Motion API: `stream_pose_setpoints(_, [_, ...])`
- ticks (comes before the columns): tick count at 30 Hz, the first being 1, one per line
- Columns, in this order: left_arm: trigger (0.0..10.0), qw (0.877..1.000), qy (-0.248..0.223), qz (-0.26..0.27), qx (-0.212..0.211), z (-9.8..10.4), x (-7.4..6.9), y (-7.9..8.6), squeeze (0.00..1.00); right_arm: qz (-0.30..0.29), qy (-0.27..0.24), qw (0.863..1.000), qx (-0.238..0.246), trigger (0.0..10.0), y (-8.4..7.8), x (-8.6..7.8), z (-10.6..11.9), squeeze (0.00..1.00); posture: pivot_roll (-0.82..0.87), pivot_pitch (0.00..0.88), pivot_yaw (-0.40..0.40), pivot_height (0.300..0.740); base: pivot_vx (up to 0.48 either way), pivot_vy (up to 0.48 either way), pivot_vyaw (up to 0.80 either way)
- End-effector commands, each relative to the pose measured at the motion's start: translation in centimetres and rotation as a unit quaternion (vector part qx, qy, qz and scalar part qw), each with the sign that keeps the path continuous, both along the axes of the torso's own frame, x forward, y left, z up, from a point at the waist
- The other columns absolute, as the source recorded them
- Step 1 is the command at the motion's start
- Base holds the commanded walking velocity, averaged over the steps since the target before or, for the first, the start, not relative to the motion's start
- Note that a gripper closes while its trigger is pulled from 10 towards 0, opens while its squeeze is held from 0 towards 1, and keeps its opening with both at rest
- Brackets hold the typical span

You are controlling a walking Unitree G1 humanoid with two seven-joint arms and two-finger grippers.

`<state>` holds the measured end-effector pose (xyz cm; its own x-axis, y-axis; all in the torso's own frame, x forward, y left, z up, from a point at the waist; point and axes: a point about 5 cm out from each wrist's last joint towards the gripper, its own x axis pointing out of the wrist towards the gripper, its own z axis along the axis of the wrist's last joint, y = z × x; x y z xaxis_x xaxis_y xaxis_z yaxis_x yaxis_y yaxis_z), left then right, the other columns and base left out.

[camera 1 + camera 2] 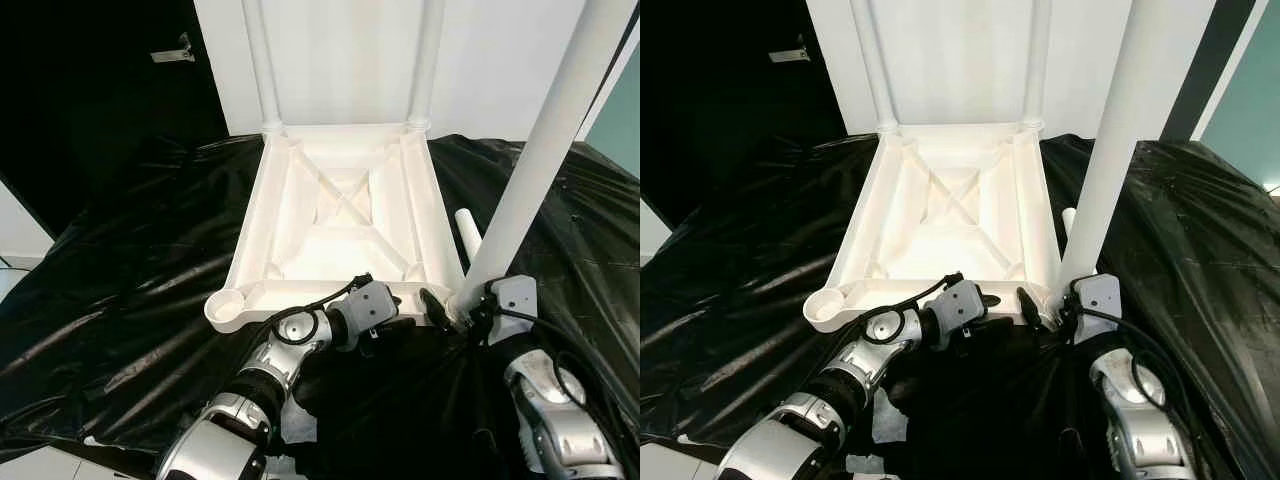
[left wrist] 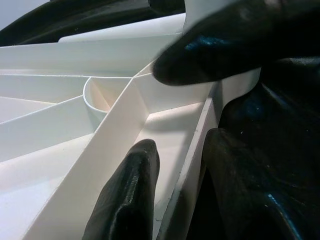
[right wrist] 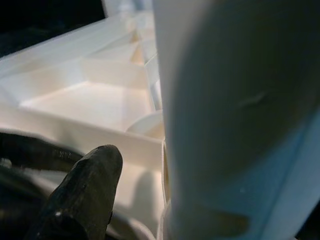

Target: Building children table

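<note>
A white table top [image 1: 250, 215] lies upside down on black sheeting. Two white legs [image 1: 258, 60] [image 1: 428, 60] stand in its far corners. A third leg [image 1: 545, 150] rises tilted from the near right corner, and my right gripper [image 1: 460, 312] is open at its base; one finger [image 3: 95, 170] shows beside the leg. The near left corner socket [image 1: 228, 303] is empty. My left gripper [image 2: 182, 150] is shut on the table's near rim [image 2: 200, 130], one finger inside the frame and one outside.
Another white leg [image 1: 468, 232] lies on the sheeting just right of the table top. Crinkled black sheeting [image 1: 120, 260] covers the floor on all sides. A dark door with a handle [image 1: 172, 52] is at the far left, a white wall behind.
</note>
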<state>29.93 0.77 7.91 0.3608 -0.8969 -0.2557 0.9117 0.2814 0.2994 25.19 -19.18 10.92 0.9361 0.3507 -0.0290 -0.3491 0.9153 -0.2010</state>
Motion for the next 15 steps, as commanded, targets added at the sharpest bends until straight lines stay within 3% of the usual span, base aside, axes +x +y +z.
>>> stream_pose_setpoints(1, [10.0, 0.997, 0.061, 0.035, 0.043, -3.3, -1.2, 0.9, 0.00, 0.029, 0.033, 0.999, -0.005, 8.4, 0.3, -0.1, -0.8, 0.00, -0.07, 0.000, 0.022, 0.740, 0.000, 0.000, 0.00])
stream_pose_setpoints(2, [10.0, 0.997, 0.061, 0.035, 0.043, -3.3, -1.2, 0.9, 0.00, 0.029, 0.033, 0.999, -0.005, 8.4, 0.3, -0.1, -0.8, 0.00, -0.07, 0.000, 0.022, 0.740, 0.000, 0.000, 0.00])
stream_pose_setpoints(3, [10.0, 0.997, 0.061, 0.036, 0.042, -3.3, -1.2, 0.9, 0.00, 0.041, 0.040, 0.998, -0.011, 0.6, 0.2, -0.1, -1.0, 0.00, -0.07, 0.000, 0.020, 0.740, 0.000, 0.000, 0.00])
stream_pose_setpoints(5, [10.0, 0.997, 0.061, 0.037, 0.042, -3.3, -1.2, 1.0, 0.00, 0.054, 0.044, 0.997, -0.016, 0.0, 0.1, -0.2, -1.0, 0.00, -0.07, 0.000, 0.020, 0.740, 0.000, 0.000, 0.00])
stream_pose_setpoints(12, [10.0, 0.996, 0.062, 0.039, 0.043, -3.4, -1.2, 1.2, 0.00, 0.067, 0.061, 0.996, -0.013, 0.0, -0.9, 0.1, -0.7, 0.00, -0.07, 0.000, 0.021, 0.740, 0.000, 0.000, 0.00])
stream_pose_setpoints(13, [10.0, 0.996, 0.062, 0.039, 0.043, -3.4, -1.2, 1.2, 0.00, 0.058, 0.067, 0.996, -0.004, 0.0, -0.9, 0.1, -0.7, 0.00, -0.07, 0.000, 0.022, 0.740, 0.000, 0.000, 0.00])
stream_pose_setpoints(15, [10.0, 0.996, 0.062, 0.038, 0.042, -3.4, -1.2, 1.0, 0.00, -0.018, 0.076, 0.997, 0.020, 0.0, -0.6, -0.1, -1.6, 0.00, -0.07, 0.000, 0.019, 0.740, 0.000, 0.000, 0.00])
